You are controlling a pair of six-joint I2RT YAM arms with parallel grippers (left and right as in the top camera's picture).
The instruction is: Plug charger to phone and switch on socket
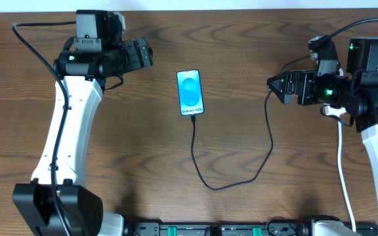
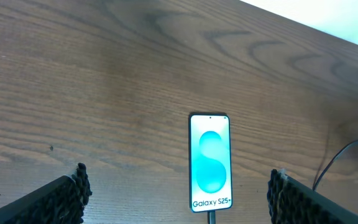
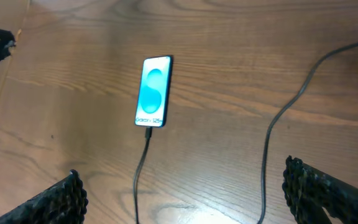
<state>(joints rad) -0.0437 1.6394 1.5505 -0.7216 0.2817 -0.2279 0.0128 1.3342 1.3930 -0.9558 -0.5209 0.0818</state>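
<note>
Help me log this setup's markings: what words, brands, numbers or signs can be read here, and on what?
"Galaxy S25+": on the phone screen, near its bottom edge; clear in the left wrist view, blurred in the other two.
No other text can be read.

- phone [image 1: 190,92] flat on the table [image 1: 130,131], between left gripper [image 1: 148,54] and right gripper [image 1: 275,88], out front of both
- cable [image 1: 235,178] leaves the phone's end, loops round, comes up beside the right gripper
</note>
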